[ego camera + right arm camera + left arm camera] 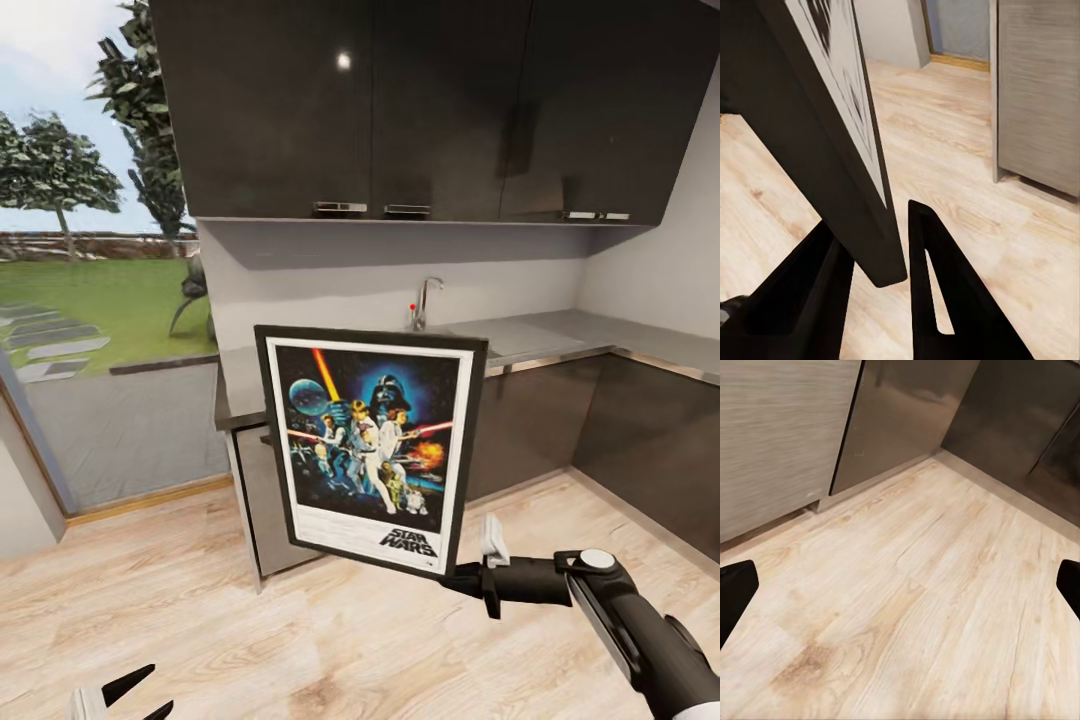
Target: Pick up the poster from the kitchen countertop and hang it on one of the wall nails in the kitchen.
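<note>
The right gripper (462, 578) clamps one Star Wars poster (368, 445) by its lower corner, upright. The left gripper (130, 695) hangs spread over wooden floor (915, 607). Beyond the poster: one grey kitchen countertop (560, 335), one chrome tap (425, 300), three upper cabinets (420, 110).

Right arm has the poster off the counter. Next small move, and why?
Probably lift the black-framed Star Wars poster higher and carry it toward the bare light-grey wall. The right gripper pinches only its lower corner, jaws on the frame edge, and it hangs tilted in front of the glossy grey countertop. I can't pick out a nail.
</note>
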{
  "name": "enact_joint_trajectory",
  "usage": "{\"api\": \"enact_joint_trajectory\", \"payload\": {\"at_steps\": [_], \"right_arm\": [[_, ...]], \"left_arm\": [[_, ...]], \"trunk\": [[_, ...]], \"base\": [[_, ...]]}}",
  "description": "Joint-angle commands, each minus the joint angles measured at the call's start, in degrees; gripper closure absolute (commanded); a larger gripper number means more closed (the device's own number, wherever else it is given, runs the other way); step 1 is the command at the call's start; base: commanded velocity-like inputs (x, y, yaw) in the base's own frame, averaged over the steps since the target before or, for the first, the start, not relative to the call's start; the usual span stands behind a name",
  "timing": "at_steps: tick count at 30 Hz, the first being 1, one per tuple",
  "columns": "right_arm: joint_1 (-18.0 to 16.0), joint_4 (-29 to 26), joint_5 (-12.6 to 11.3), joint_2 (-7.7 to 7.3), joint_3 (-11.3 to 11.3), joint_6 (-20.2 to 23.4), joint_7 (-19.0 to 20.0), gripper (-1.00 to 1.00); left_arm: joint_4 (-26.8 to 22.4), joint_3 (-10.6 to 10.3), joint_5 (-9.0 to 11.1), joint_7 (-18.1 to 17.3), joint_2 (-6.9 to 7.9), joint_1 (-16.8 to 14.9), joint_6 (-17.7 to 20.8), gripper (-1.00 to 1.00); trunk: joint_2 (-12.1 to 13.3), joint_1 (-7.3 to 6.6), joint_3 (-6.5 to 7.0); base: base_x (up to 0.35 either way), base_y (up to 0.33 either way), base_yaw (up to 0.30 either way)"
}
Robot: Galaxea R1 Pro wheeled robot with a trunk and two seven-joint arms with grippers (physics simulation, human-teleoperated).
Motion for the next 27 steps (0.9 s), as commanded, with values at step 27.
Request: {"api": "enact_joint_trajectory", "payload": {"at_steps": [27], "right_arm": [[0.12,-6.63,-0.82,1.58,2.50,8.07,-0.11,1.00]], "left_arm": [[-0.02,-0.52,0.54,-0.14,0.25,-0.04,-0.32,-1.00]], "trunk": [[-0.04,0.00,-0.06]], "base": [[-0.047,0.000,0.000]]}}
